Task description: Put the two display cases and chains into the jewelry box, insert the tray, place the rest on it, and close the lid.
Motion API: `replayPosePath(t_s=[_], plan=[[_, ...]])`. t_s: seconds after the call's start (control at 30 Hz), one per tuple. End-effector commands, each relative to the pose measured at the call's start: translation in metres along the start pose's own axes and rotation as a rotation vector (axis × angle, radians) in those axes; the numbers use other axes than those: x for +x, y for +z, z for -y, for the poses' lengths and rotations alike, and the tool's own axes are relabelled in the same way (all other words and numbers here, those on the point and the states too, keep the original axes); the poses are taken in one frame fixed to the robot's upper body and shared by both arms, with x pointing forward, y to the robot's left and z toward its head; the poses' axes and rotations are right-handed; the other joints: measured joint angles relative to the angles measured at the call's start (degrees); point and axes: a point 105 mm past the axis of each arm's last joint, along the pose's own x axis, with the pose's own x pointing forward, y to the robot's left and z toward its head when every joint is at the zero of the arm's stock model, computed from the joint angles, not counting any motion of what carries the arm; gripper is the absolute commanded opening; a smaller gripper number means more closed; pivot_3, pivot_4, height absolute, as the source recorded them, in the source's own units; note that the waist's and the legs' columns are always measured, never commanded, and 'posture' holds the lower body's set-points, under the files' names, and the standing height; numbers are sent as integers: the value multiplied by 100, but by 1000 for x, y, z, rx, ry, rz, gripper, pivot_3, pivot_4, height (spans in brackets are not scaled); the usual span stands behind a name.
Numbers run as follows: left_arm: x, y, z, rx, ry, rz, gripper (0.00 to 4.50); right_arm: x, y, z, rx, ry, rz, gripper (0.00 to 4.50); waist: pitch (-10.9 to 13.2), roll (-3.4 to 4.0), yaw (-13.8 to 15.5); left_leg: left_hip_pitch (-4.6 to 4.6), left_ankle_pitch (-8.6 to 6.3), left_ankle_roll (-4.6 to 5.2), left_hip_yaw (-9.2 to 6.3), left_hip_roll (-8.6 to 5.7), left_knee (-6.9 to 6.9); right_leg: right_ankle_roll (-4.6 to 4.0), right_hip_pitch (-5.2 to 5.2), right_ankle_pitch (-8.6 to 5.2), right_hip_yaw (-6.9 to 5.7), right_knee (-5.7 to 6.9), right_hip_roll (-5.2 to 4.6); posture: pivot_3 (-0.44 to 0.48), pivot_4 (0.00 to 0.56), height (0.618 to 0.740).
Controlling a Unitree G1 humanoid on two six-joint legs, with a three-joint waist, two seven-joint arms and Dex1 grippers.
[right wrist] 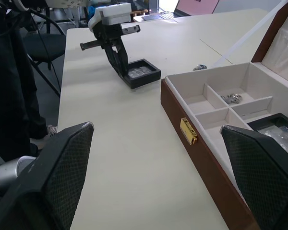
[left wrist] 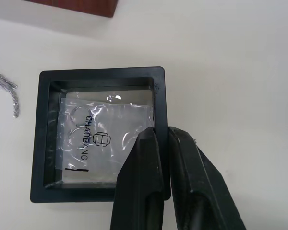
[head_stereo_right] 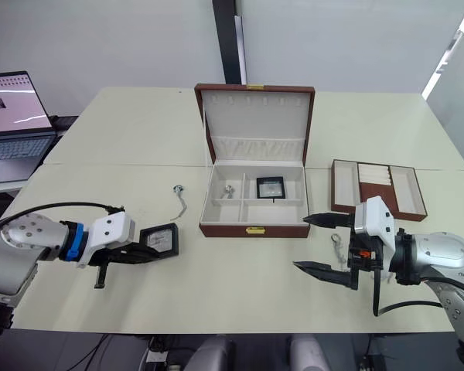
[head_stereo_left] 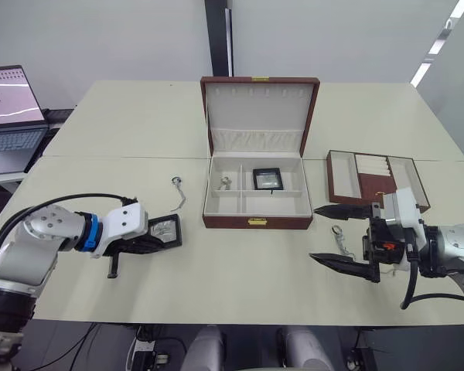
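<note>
Your left gripper point(left wrist: 156, 139) pinches the rim wall of the black display case point(left wrist: 98, 134), which sits on the table left of the open jewelry box point(head_stereo_left: 255, 197). It looks light, rigid and slick, so keep hold of that wall. The left wrist view shows the grip; the head view shows your right gripper point(head_stereo_left: 340, 236) spread wide, right of the box.
</note>
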Motion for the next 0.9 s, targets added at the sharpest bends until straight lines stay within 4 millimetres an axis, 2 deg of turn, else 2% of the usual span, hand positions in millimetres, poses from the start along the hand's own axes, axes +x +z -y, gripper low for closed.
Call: replayPosePath(t_s=[0.03, 0.23, 0.33, 0.43, 0.7, 0.9], plan=[[-17, 32, -7, 62, 19, 37, 42, -1, 0, 1, -30, -25, 21, 4500, 1, -3, 0, 0, 0, 0, 0, 0, 0, 0, 0, 0, 0, 0, 1, 0, 150, 740], [-27, 74, -18, 105, 23, 109, 42, -4, -7, 2, -4, -74, 33, 4500, 3, -5, -1, 1, 0, 0, 2, -5, 1, 0, 0, 0, 2, 3, 2, 0, 150, 740], [-24, 99, -26, 149, 22, 151, 42, -9, -5, 9, 1, -138, 46, 4500, 6, -11, 0, -1, 0, 0, -4, -2, 5, 0, 0, 0, -3, 5, 14, 0, 150, 740], [-12, 120, -30, 176, -10, 185, 42, -13, -4, 14, 2, -206, 55, 4500, 6, -11, 6, -2, 0, -1, -1, -7, 6, 0, 2, 0, -1, 4, 11, 0, 150, 740], [33, 155, -41, 261, -90, 217, 42, -23, -13, 17, 20, -376, 37, 4500, 8, -15, 5, -6, 1, -1, -4, -9, 11, 0, 0, 0, -1, 6, 12, 0, 150, 740], [64, 165, -49, 282, -178, 169, 42, -29, -16, 12, 35, -461, 37, 4500, 8, -15, -10, -4, 1, -2, -2, -10, 10, 0, -2, 0, 2, 10, 12, 0, 150, 740]])
